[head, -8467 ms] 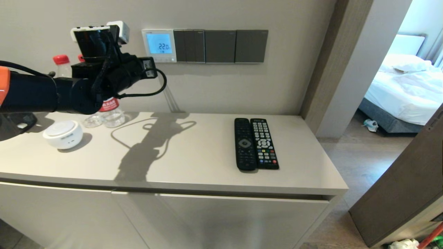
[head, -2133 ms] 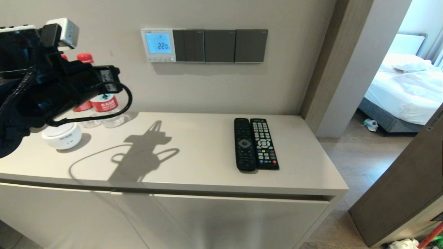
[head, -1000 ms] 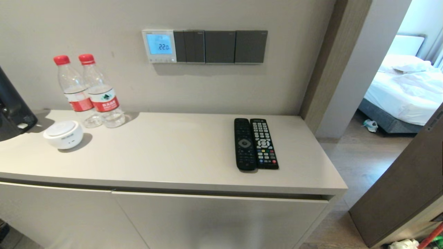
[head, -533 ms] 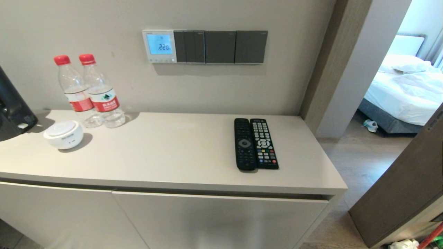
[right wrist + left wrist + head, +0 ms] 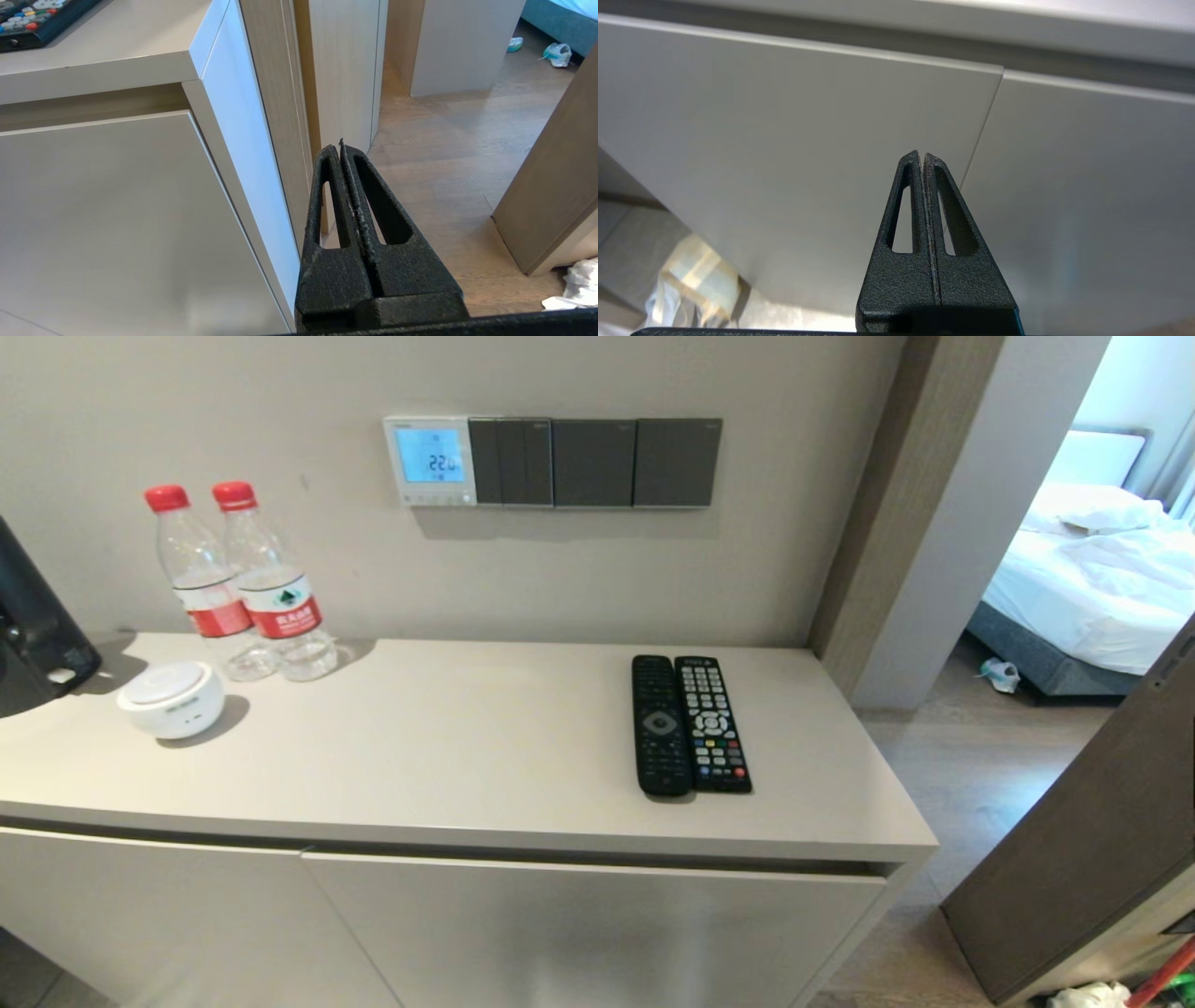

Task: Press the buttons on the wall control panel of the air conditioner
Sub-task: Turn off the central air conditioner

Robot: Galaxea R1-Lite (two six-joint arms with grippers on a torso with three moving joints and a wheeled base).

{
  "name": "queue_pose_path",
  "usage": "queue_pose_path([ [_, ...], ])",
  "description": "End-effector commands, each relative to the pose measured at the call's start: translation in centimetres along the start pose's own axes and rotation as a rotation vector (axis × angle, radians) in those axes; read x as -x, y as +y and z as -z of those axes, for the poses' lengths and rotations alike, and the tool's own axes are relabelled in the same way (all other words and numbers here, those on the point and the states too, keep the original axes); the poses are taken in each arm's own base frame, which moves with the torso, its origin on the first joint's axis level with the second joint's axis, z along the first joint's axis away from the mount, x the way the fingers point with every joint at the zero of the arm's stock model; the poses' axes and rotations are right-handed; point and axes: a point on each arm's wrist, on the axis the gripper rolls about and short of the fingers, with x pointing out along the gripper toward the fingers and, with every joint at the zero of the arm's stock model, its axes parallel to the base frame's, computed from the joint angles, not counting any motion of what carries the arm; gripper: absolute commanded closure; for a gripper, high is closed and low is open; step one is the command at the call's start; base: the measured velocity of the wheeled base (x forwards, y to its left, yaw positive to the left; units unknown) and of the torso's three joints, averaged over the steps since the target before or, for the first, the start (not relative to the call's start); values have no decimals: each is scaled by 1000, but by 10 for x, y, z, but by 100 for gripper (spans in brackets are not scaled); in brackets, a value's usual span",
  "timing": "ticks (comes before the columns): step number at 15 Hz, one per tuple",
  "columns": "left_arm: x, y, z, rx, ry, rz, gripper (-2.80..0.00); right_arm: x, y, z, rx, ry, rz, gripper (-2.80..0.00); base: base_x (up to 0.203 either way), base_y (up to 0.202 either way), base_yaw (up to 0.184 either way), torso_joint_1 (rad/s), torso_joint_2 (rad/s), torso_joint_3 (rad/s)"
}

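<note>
The white wall control panel [image 5: 430, 460] hangs on the wall above the cabinet, its blue screen lit and showing 22.0. Its row of small pale buttons [image 5: 435, 497] runs along the bottom edge. Neither gripper is near it. My left gripper [image 5: 922, 155] is shut and empty, low in front of the cabinet doors [image 5: 794, 154]. My right gripper [image 5: 340, 147] is shut and empty, low by the cabinet's right end [image 5: 243, 140]. Neither gripper shows in the head view.
Three dark grey switch plates [image 5: 595, 462] sit right of the panel. On the cabinet top [image 5: 467, 747] stand two red-capped water bottles [image 5: 266, 583], a white round device [image 5: 170, 698] and two black remotes [image 5: 689, 723]. A dark object [image 5: 33, 625] stands at the left edge. A doorway [image 5: 1055, 569] opens on the right.
My left arm has drawn back from the panel, moved left and down, and left the head view. Over the last second only my left gripper has moved, slowly. The screen still reads 22.0.
</note>
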Motion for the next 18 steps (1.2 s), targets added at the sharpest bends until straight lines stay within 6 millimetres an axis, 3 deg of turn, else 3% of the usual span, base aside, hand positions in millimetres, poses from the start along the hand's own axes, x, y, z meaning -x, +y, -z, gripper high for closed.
queue_pose_path([
  [1, 3, 0, 2, 2, -17, 10, 0, 0, 0, 0, -1, -2, 0, 0, 0, 0, 0, 0, 0, 0],
  [11, 19, 2, 17, -14, -125, 48, 0, 0, 0, 0, -3, -2, 0, 0, 0, 0, 0, 0, 0, 0],
  [18, 18, 2, 16, 0, -134, 50, 0, 0, 0, 0, -3, -2, 0, 0, 0, 0, 0, 0, 0, 0],
])
